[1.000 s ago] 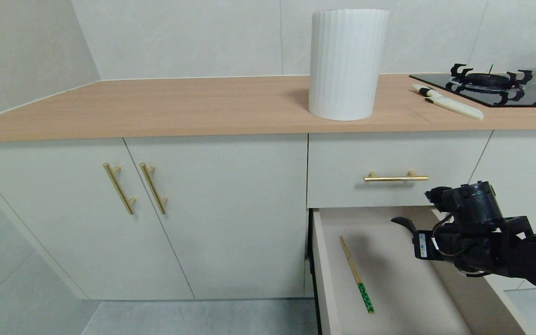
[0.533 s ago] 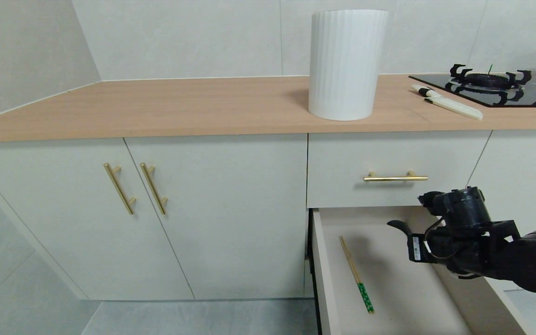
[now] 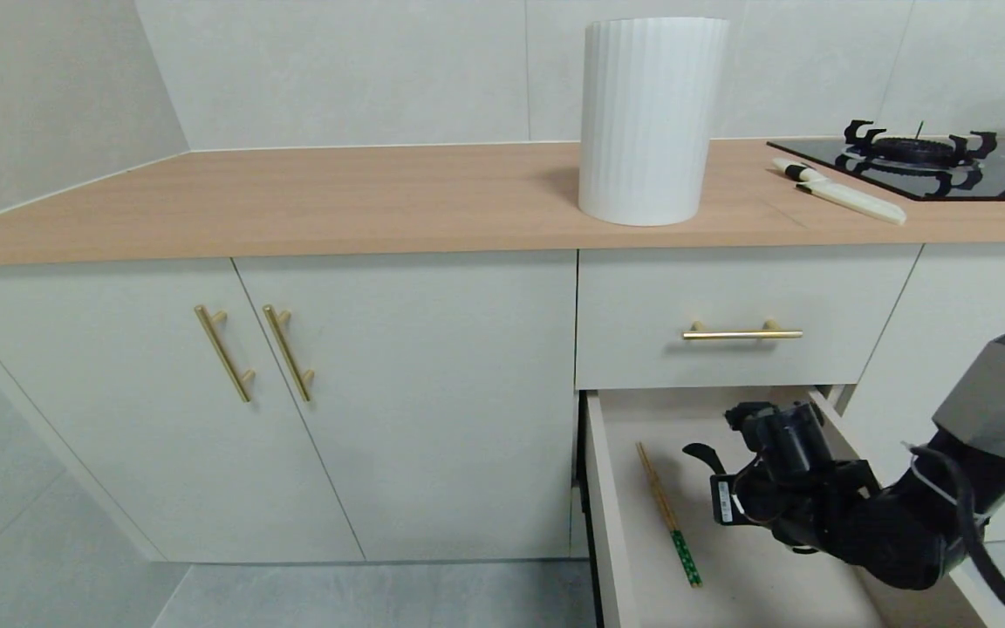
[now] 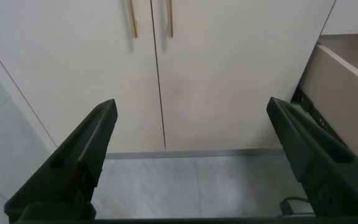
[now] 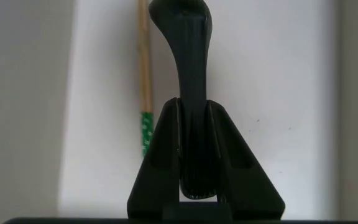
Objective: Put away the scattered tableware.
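A pair of wooden chopsticks point(image 3: 666, 513) with green ends lies on the floor of the open lower drawer point(image 3: 605, 506), near its left wall. My right gripper point(image 3: 700, 453) hangs inside the drawer just to the right of the chopsticks, apart from them. In the right wrist view its fingers point(image 5: 180, 37) are closed on a black spoon held between them, and the chopsticks point(image 5: 144, 81) lie beside them. My left gripper point(image 4: 191, 124) is open and empty, low in front of the cabinet doors point(image 4: 160, 68). A white-handled knife point(image 3: 838, 196) lies on the countertop by the stove.
A tall white ribbed canister point(image 3: 649, 122) stands on the wooden countertop point(image 3: 293, 196). A black gas stove point(image 3: 921, 157) is at the back right. The upper drawer with its gold handle point(image 3: 742, 332) is closed above the open one. Grey floor lies below the cabinet doors.
My right arm has dropped and moved left, deeper into the open drawer and closer to the chopsticks. The chopsticks have not moved.
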Controlling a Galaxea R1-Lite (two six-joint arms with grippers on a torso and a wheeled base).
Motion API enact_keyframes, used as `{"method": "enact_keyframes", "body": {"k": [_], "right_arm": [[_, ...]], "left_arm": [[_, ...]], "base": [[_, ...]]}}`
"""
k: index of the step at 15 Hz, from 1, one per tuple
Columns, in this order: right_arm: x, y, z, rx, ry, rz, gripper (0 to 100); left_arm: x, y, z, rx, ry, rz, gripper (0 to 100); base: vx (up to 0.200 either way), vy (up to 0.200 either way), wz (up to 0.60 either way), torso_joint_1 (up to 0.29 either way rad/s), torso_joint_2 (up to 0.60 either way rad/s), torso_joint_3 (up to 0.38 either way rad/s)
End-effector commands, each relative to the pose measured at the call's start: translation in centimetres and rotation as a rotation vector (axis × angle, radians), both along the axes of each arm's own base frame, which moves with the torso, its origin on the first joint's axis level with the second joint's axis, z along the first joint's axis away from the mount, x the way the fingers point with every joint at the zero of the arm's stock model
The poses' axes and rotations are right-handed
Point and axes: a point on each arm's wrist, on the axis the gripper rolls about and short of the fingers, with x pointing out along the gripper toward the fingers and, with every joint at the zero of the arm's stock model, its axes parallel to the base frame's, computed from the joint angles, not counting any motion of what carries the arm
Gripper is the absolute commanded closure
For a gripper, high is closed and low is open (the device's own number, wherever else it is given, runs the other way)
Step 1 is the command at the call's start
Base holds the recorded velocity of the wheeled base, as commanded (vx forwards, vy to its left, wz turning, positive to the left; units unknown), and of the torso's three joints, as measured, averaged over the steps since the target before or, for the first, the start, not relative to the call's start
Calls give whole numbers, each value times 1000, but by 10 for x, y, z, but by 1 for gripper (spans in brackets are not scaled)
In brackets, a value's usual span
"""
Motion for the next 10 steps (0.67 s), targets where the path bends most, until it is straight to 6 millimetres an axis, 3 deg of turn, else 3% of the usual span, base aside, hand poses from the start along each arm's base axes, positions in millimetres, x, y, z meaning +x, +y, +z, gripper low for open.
{"method": "enact_keyframes", "body": {"k": [1, 5, 10], "right_arm": [[2, 2, -32, -32, 63, 1, 100], [4, 3, -52, -67, 96, -13, 100], [4, 3, -54, -79, 95, -19, 100]], "left_arm": [[0, 0, 0, 0, 0, 0, 0], [0, 0, 0, 0, 0, 0, 0], [0, 0, 0, 0, 1, 0, 0]], "base": [[0, 0, 0, 0, 0, 0], [0, 0, 0, 0, 0, 0], [0, 0, 0, 0, 0, 0]]}}
